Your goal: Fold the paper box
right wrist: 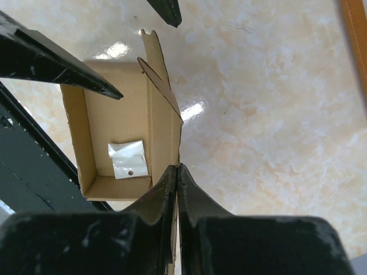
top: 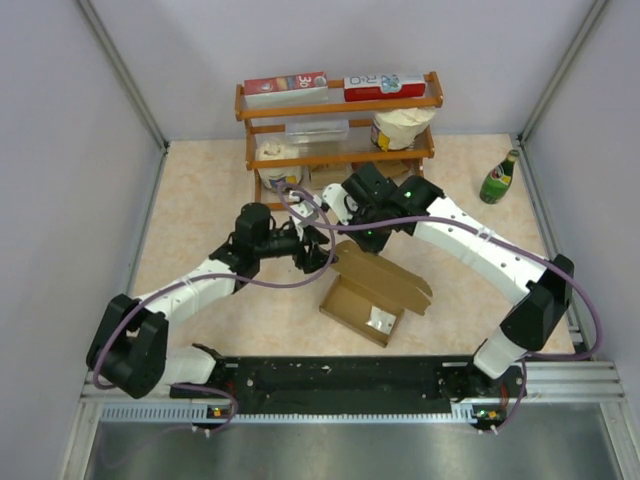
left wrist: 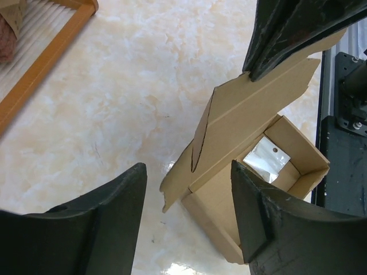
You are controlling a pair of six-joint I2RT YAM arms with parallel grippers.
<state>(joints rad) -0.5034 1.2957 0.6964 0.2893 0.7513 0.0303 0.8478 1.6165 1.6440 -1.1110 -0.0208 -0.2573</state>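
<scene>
The paper box [top: 375,290] is plain brown cardboard, an open tray with its lid flap raised, in the middle of the table. A small white packet lies inside it. My right gripper [right wrist: 178,167] is shut on the edge of the lid flap and holds it upright; in the top view it [top: 352,240] sits over the box's far corner. My left gripper [left wrist: 188,172] is open, its jaws wide apart above the box's left end flap [left wrist: 178,183], not touching it. In the top view it [top: 322,255] is just left of the box.
A wooden shelf [top: 340,130] with red-and-white cartons and tubs stands behind the grippers. A green bottle [top: 499,178] stands at the back right. A black rail [top: 340,378] runs along the near table edge, close to the box.
</scene>
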